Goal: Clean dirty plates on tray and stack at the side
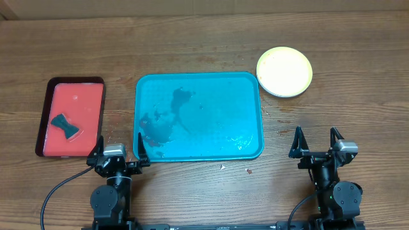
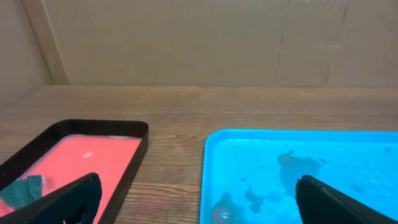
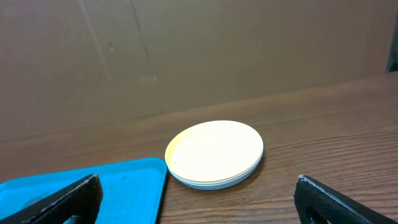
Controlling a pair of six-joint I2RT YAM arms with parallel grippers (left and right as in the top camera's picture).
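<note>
The plates sit in one stack on the table, just right of the tray's far right corner; the top plate is yellow-green rimmed, and pale ones show beneath it in the right wrist view. The teal-blue tray lies in the middle, wet with dark reddish smears on its left half; it also shows in the left wrist view. My left gripper is open and empty at the tray's near left corner. My right gripper is open and empty near the table's front, right of the tray.
A red tray with a dark rim lies at the left, holding a small dark sponge. A few crumbs lie on the table in front of the teal tray. A cardboard wall stands behind the table.
</note>
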